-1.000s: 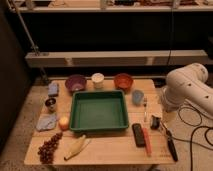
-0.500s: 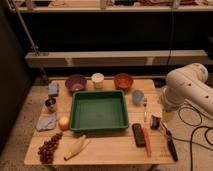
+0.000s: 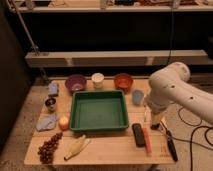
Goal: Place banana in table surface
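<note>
The banana [image 3: 77,146], pale yellow and elongated, lies on the table surface [image 3: 110,150] near its front edge, left of centre and just below the green tray [image 3: 98,110]. My white arm [image 3: 172,90] reaches in from the right. The gripper [image 3: 157,123] hangs high over the table's right edge, far to the right of the banana and apart from it. Nothing shows in the gripper.
A dark red grape cluster [image 3: 49,147] and a round yellow-orange fruit [image 3: 63,122] lie left of the banana. A purple bowl [image 3: 75,82], white cup [image 3: 98,79], orange bowl [image 3: 123,81] and blue cup [image 3: 138,96] line the back. A black block [image 3: 138,134] and orange tool [image 3: 147,140] lie at the right.
</note>
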You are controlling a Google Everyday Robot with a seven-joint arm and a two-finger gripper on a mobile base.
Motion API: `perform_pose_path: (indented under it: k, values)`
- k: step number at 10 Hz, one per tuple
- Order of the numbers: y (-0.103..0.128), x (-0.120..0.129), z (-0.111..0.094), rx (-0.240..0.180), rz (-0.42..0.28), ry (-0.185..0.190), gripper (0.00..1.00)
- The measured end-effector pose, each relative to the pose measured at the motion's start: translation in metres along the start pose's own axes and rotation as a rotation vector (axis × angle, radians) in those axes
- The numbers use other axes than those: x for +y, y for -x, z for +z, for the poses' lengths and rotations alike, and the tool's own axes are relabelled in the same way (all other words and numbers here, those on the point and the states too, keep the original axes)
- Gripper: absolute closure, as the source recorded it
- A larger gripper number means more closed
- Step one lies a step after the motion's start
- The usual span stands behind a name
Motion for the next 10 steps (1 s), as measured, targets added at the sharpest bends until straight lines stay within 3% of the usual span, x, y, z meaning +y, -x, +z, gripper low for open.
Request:
perform_pose_path:
  k: [4, 7, 8, 10]
  values:
    - [0.110, 0.033, -0.003, -0.032, -0.262, 0.015, 0.35]
    - [0.201, 0.075, -0.008, -0.090, -0.494, 0.017, 0.35]
    - [0.222, 0.086, -0.010, -0.110, -0.550, 0.017, 0.35]
    - [0.229, 0.090, -0.010, -0.114, -0.575, 0.016, 0.35]
